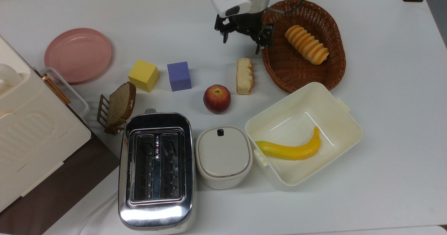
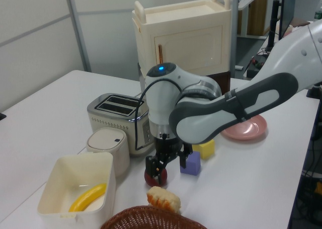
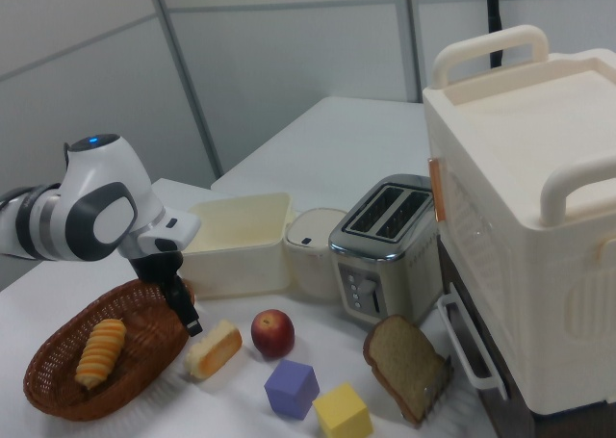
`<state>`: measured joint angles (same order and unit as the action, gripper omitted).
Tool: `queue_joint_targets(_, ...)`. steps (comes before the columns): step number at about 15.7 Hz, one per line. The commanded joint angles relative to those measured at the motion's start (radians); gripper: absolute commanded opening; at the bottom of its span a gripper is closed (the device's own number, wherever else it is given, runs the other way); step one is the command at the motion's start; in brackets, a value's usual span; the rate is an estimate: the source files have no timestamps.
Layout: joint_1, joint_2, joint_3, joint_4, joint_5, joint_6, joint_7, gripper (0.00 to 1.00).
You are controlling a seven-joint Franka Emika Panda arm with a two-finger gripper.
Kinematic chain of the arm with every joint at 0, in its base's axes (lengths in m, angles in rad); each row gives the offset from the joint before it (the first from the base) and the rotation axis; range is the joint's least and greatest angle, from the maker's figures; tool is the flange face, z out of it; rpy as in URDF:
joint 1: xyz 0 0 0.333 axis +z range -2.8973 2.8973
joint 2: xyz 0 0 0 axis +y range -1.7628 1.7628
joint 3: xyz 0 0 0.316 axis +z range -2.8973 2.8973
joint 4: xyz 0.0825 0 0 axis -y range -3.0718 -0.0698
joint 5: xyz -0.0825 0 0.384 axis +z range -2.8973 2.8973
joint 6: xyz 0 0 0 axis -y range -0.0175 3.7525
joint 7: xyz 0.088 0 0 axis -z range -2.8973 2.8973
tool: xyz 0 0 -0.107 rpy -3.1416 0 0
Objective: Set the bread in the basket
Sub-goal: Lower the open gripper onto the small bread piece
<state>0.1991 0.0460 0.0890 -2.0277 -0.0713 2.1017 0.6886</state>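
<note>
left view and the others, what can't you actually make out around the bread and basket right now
- Basket in the left view: cut off by the bottom edge, so its inside is hidden there.
- Apple in the left view: mostly covered by the hand.
- Far side of the bread in the right view: turned away from the camera.
- Hand in the top view: its height above the table cannot be judged from straight overhead.

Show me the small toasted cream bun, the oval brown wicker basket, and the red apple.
small toasted cream bun point(image 1: 244, 76), top view, middle of its lumpy top
oval brown wicker basket point(image 1: 283, 63), top view, bare woven floor
red apple point(image 1: 217, 98), top view, upper surface
</note>
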Motion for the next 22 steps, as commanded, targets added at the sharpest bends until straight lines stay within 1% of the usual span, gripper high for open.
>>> queue_joint_targets(1, 0.020, 0.008, -0.020, -0.020, -0.008, 0.087, 0.058, 1.00)
queue_joint_targets(4, 0.013, 0.026, -0.020, -0.019, -0.015, 0.104, 0.057, 1.00)
queue_joint_targets(6, 0.011, 0.064, -0.020, -0.016, -0.041, 0.133, 0.058, 1.00)
queue_joint_targets(7, 0.010, 0.080, -0.021, -0.014, -0.042, 0.147, 0.058, 1.00)
queue_joint_targets(10, 0.010, 0.103, -0.020, -0.013, -0.074, 0.167, 0.058, 1.00)
queue_joint_targets(16, 0.016, 0.130, -0.020, -0.011, -0.126, 0.181, 0.055, 1.00)
queue_joint_targets(22, 0.019, 0.161, -0.020, -0.009, -0.147, 0.182, 0.055, 1.00)
